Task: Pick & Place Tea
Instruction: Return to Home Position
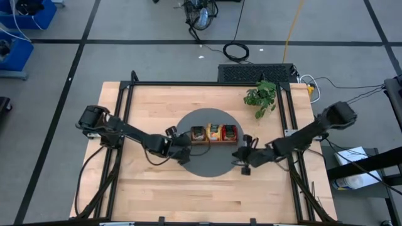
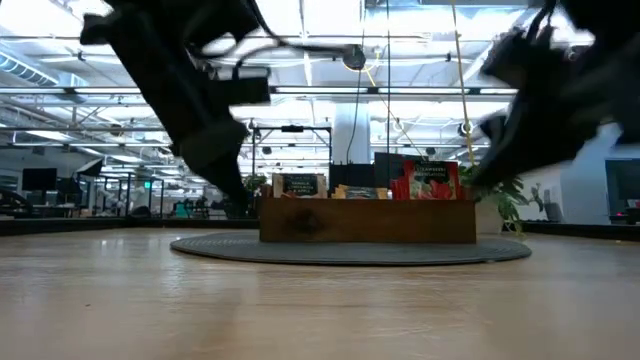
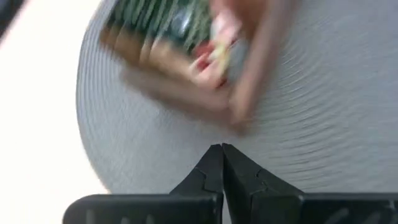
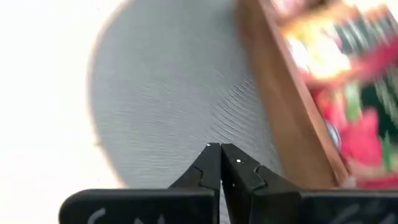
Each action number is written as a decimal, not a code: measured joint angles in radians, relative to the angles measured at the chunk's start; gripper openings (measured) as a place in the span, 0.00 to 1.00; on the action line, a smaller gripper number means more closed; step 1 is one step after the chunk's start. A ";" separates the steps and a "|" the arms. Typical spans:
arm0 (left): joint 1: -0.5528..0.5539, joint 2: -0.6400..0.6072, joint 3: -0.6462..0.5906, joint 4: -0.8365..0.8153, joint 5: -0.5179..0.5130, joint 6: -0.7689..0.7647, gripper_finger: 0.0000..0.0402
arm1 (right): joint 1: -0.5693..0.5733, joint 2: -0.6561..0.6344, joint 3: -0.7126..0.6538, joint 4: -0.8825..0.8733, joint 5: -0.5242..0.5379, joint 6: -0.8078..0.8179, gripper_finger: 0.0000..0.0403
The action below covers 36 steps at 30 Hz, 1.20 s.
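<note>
The room is a wide hall with rows of ceiling lights (image 2: 330,45) and a grey floor (image 1: 157,56) marked with dark lines, and cables (image 1: 236,50) lie on the floor beyond the table. The table (image 1: 157,188) is pale wood inside a black frame. At its middle stands a brown wooden tray (image 1: 214,142) with three compartments, and everything else is placed from it.

Under the tray lies a round grey mat (image 1: 207,164), which reaches out past the tray on all sides. The left arm (image 1: 125,130) comes in toward the tray's cream-and-green end, and the right arm (image 1: 301,135) toward its red end. A small green plant (image 1: 262,97) stands on the table beyond the red end, well apart from the tray, on its far side from both grippers.

All the tea sachets (image 1: 215,132) stand on edge inside the tray. The cream ones with dark green print (image 2: 299,186) are in one end compartment, the orange-yellow (image 2: 360,192) in the middle, and the red (image 2: 432,180) in the other end.

The left gripper (image 1: 186,152) hangs over the mat just off the corner at the tray's cream-and-green end, near the tea but not touching it. Its fingers (image 3: 208,163) are pressed together with nothing between them. The right gripper (image 1: 244,157) hangs over the mat just off the corner at the red end. It too is closed and empty, fingers (image 4: 210,163) meeting at the tips, beside the tray's long wooden wall (image 4: 280,106).
</note>
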 joint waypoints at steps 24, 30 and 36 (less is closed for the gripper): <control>-0.173 -0.835 -0.421 0.481 0.026 0.692 0.01 | -0.155 -1.159 -0.334 -0.115 -0.357 -0.226 0.00; -0.188 -1.037 -0.598 0.554 0.064 0.688 0.01 | -0.155 -1.266 -0.334 -0.198 -0.359 -0.215 0.00; -0.230 -1.247 -0.741 0.562 0.082 0.707 0.01 | -0.155 -1.304 -0.333 -0.220 -0.313 -0.220 0.00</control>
